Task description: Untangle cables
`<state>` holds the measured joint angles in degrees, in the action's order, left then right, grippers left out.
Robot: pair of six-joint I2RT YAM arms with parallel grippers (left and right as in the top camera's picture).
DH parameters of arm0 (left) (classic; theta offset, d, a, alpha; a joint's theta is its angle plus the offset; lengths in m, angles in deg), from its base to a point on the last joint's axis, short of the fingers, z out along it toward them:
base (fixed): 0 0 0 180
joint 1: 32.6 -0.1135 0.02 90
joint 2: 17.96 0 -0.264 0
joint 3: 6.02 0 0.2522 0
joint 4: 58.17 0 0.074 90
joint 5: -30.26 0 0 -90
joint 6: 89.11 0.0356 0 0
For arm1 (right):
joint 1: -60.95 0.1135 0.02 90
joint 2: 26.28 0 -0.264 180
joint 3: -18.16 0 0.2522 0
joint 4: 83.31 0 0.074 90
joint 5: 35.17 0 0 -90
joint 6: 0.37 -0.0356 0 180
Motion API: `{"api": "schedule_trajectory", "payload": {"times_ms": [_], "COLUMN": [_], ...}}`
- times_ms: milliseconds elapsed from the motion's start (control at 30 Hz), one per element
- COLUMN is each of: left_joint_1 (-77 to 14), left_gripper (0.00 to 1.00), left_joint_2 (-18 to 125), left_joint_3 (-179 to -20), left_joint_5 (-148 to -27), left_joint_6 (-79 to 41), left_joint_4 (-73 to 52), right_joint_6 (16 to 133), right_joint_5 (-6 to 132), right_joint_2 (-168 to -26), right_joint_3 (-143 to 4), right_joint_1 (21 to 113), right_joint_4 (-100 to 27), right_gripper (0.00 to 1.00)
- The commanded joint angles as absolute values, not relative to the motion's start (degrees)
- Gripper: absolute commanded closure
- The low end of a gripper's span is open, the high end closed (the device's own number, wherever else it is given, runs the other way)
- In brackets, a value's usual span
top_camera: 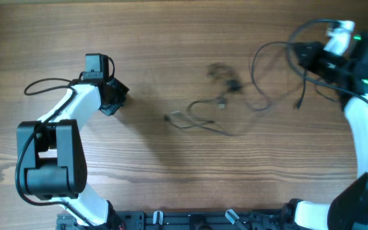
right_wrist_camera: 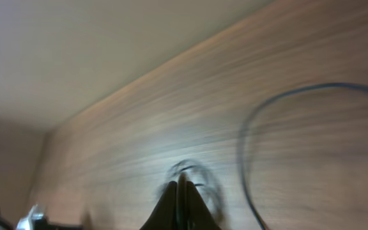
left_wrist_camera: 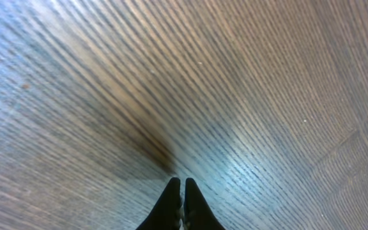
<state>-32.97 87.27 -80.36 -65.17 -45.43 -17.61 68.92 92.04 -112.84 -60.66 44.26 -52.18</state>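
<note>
Thin black cables lie loosely looped on the wooden table: a blurred knot (top_camera: 223, 73), flat loops (top_camera: 197, 118) and a wide loop (top_camera: 255, 67) running up to my right gripper (top_camera: 302, 59), with a plug end (top_camera: 298, 103) hanging below it. In the right wrist view my right gripper (right_wrist_camera: 181, 184) is shut, a thin dark cable strand showing between its tips, and the wide cable loop (right_wrist_camera: 243, 150) curves to the right. My left gripper (top_camera: 113, 102) stands far to the left of the cables. The left wrist view shows my left gripper (left_wrist_camera: 182, 185) shut on nothing, above bare wood.
Thicker black leads (top_camera: 46, 83) run along both arms. The arm bases (top_camera: 50, 166) stand at the near edge on both sides. The table's far edge (right_wrist_camera: 139, 76) meets a plain wall in the right wrist view.
</note>
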Motion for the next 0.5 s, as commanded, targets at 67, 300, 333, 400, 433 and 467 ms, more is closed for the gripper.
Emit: {"api": "schedule_trajectory", "payload": {"times_ms": [67, 300, 333, 400, 433, 467], "left_joint_1": [-33.5, -29.2, -27.5, -21.8, -18.8, -17.0], "left_gripper": [0.96, 0.60, 0.59, 0.59, 0.58, 0.57], "left_joint_2": [88.1, 88.1, 88.1, 88.1, 88.1, 88.1], "left_joint_3": [-80.1, -80.1, -80.2, -81.1, -83.0, -84.4], "left_joint_5": [-75.9, -101.7, -101.7, -100.7, -98.9, -97.3], "left_joint_6": [-39.4, -32.1, -32.5, -34.8, -35.2, -35.4], "left_joint_4": [-20.4, -29.9, -31.1, -35.3, -35.7, -35.7], "right_joint_6": [79.2, 51.8, 47.5, 43.1, 43.3, 44.8], "right_joint_5": [95.3, 46.7, 43.3, 41.9, 43.3, 45.4], "right_joint_2": [-110.7, -111.2, -111.2, -111.2, -111.2, -111.2], "right_joint_3": [-60.8, -60.8, -60.8, -60.8, -60.8, -60.8], "right_joint_1": [42.8, 53.6, 53.6, 53.3, 53.0, 52.8], "right_joint_4": [-43.3, -26.7, -24.6, -22.9, -24.1, -25.6], "right_gripper": [0.95, 0.00, 0.00, 0.00, 0.00, 0.00]}}
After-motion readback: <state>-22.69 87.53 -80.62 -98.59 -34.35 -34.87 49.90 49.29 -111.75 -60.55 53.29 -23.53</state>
